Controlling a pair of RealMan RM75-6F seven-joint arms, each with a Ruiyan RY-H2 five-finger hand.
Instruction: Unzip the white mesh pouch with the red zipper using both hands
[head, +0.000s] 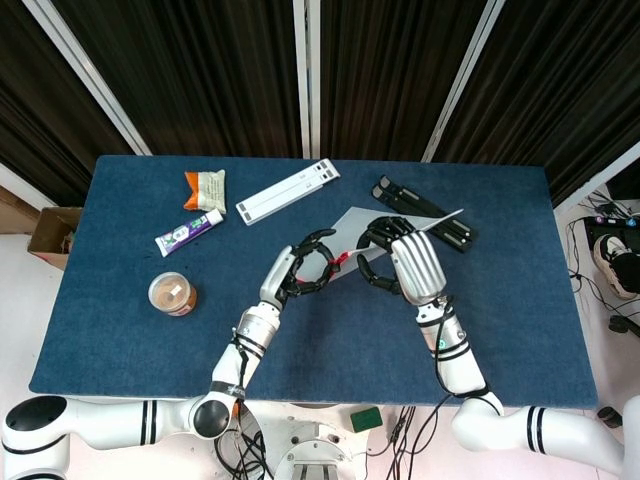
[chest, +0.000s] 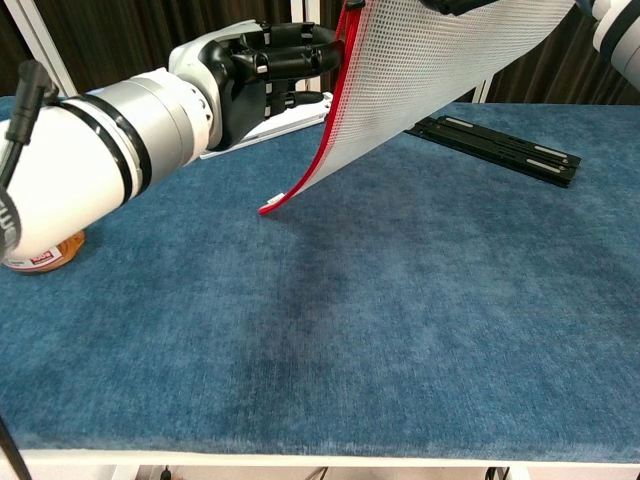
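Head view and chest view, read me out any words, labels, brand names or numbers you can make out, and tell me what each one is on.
No text can be read in either view.
Toothpaste tube: printing on it, too small to read.
Orange and white packet: markings blurred.
Round jar: red label strip visible in the chest view, letters too blurred to read.
White mesh pouch, white bar and black bar: no text visible.

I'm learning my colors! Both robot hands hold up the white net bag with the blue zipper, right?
Not quite: the zipper is red, not blue, as the chest view shows. Both robot hands, left and right, do hold up the white net bag.
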